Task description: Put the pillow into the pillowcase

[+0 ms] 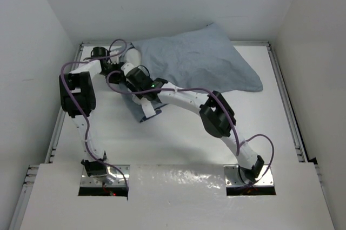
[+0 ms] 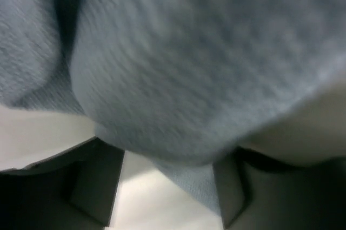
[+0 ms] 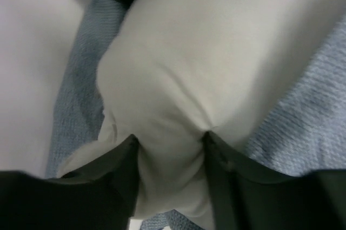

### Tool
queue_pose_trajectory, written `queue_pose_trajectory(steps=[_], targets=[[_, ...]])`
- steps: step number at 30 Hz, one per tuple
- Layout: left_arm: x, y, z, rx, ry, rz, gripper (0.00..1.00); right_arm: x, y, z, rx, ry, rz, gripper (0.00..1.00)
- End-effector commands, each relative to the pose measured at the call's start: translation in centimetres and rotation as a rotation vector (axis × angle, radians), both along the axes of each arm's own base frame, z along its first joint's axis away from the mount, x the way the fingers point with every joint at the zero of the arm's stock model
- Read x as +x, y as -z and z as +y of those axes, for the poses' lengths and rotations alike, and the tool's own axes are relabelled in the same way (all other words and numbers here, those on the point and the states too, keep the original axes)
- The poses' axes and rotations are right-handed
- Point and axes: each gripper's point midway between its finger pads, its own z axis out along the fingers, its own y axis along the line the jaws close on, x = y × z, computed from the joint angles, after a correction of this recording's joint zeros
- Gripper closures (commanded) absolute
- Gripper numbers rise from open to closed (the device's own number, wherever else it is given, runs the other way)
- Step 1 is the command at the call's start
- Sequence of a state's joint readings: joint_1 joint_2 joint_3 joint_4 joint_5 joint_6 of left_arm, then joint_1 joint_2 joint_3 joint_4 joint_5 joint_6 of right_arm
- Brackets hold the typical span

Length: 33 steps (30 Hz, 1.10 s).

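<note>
The pillowcase (image 1: 200, 62) lies at the back of the table, its grey-blue side out and bulging. One white corner of the pillow (image 1: 133, 56) pokes out at its left end. Another flap of pillowcase (image 1: 145, 108) shows under the right arm. My right gripper (image 1: 128, 71) is at that corner. In the right wrist view it (image 3: 170, 138) is closing on bunched white pillow (image 3: 178, 78), with pillowcase (image 3: 308, 122) on both sides. My left gripper (image 1: 113, 69) is just left of it. In the left wrist view it (image 2: 167, 157) stands open under blurred pillowcase cloth (image 2: 189, 62).
White walls close in the table on the left, back and right. Metal rails run along the left edge (image 1: 60, 122) and the right edge (image 1: 286, 105). Both arms reach to the back left, the right arm (image 1: 216, 113) crossing the table's middle diagonally.
</note>
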<state>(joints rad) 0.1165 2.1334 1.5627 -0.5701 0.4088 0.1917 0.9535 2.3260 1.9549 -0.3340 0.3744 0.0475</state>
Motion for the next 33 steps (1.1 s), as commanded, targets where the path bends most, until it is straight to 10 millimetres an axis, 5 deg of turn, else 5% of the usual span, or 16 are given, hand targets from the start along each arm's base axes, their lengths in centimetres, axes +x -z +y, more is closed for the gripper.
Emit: queue_pose_trajectory(steps=[1, 2, 3, 4, 6, 8, 13, 14, 15, 16, 18, 20, 23, 26, 31, 33], targets=[[2.3, 0.2, -1.0, -0.061, -0.042, -0.030, 0.54, 1.5, 0.9, -0.5, 0.013, 0.078, -0.007, 0.57], [2.2, 0.4, -1.2, -0.076, -0.049, -0.018, 0.83, 1.7, 1.9, -0.3, 0.020, 0.081, 0.014, 0.71], [2.0, 0.4, -1.1, -0.090, -0.053, -0.008, 0.97, 1.9, 2.2, -0.2, 0.048, 0.108, 0.037, 0.98], [1.9, 0.1, -1.4, -0.111, -0.045, -0.006, 1.00, 2.8, 2.4, -0.9, 0.070, 0.141, 0.055, 1.00], [1.5, -1.5, -0.8, -0.097, -0.016, -0.014, 1.00, 3.8, 0.8, -0.7, 0.205, 0.192, 0.108, 1.00], [1.4, -4.1, 0.7, -0.033, 0.022, -0.055, 1.00, 6.8, -1.9, -2.8, 0.380, 0.315, 0.104, 1.00], [-1.1, -9.6, 2.3, 0.132, 0.220, -0.153, 1.00, 14.4, -8.1, -10.8, 0.462, 0.658, -0.194, 1.00], [-1.7, -10.0, 2.1, 0.131, 0.267, -0.156, 1.00, 15.2, -9.0, -11.0, 0.448, 0.666, -0.239, 1.00], [-2.5, -10.4, 1.8, 0.123, 0.312, -0.149, 1.00, 15.9, -7.2, -10.7, 0.398, 0.660, -0.250, 1.00], [-2.7, -11.2, 1.6, 0.138, 0.404, -0.176, 1.00, 16.8, -9.3, -10.2, 0.394, 0.639, -0.300, 1.00], [-5.4, -11.8, 0.2, 0.065, 0.548, -0.132, 1.00, 17.4, -7.0, -9.0, 0.340, 0.619, -0.311, 1.00], [-7.1, -13.5, -1.5, -0.033, 0.632, -0.123, 1.00, 16.9, -4.9, -8.3, 0.287, 0.600, -0.299, 1.00], [-7.2, -16.8, -3.2, -0.098, 0.692, -0.251, 1.00, 15.2, 0.0, -7.1, 0.257, 0.578, -0.193, 1.00], [-5.9, -22.8, -5.3, -0.176, 0.714, -0.442, 1.00, 12.2, 4.9, -3.9, 0.263, 0.466, -0.021, 1.00], [-4.5, -30.8, -8.2, -0.382, 0.713, -0.641, 1.00, 7.6, 7.0, 2.0, 0.331, 0.228, 0.150, 1.00], [-2.9, -31.4, -7.8, -0.351, 0.690, -0.701, 1.00, 6.2, 4.6, 4.6, 0.432, 0.099, 0.197, 1.00]])
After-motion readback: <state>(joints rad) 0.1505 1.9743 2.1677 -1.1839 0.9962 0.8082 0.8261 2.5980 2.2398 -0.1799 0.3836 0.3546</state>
